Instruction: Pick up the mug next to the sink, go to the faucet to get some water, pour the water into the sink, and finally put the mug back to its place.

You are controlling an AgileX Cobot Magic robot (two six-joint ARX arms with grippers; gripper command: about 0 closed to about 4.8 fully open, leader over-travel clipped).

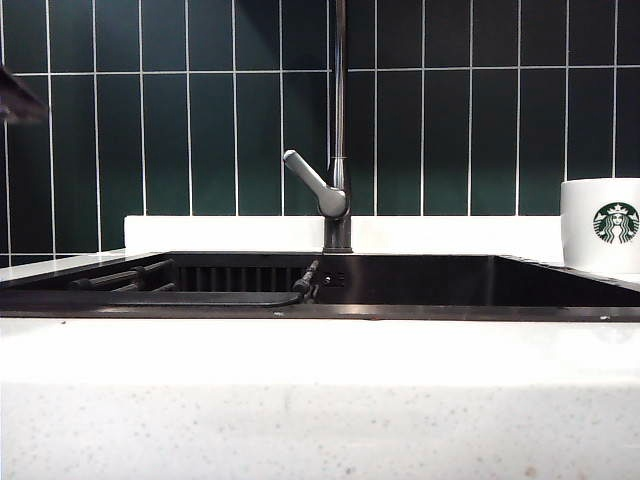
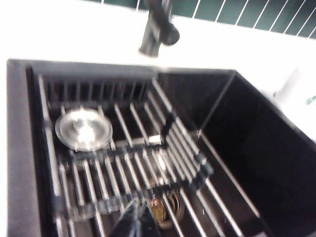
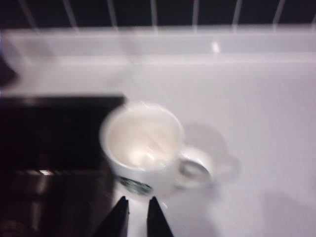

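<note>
Mug: we see the mug (image 1: 600, 225) upright on the counter (image 1: 320, 400) at the right end of the sink (image 1: 420, 280), its green logo facing the exterior camera. In the right wrist view the mug (image 3: 143, 148) stands just beside the sink's corner (image 3: 54, 143), handle turned away from the basin; the picture is blurred, so we cannot tell if there is water in it.

Right gripper: we see the right gripper (image 3: 137, 215) above the counter near the mug's logo side. Its two dark fingertips (image 3: 118, 217) stand a narrow gap apart with nothing between them, clear of the mug.

Left gripper: we see the left gripper (image 2: 134, 222) over the sink (image 2: 256, 148), its tips pressed together and holding nothing.

Sink: we look down in the left wrist view on a wire rack (image 2: 133, 168) hanging in the basin above its floor, a round metal strainer (image 2: 83, 129) towards one end, and a drain (image 2: 165, 210) under the rack's rods.

Faucet: we see the faucet (image 1: 340, 120) standing behind the sink's middle, its grey lever (image 1: 312, 182) angled up to the left in the exterior view.

Wall: we see dark green tiles (image 1: 190, 120) behind the counter.
</note>
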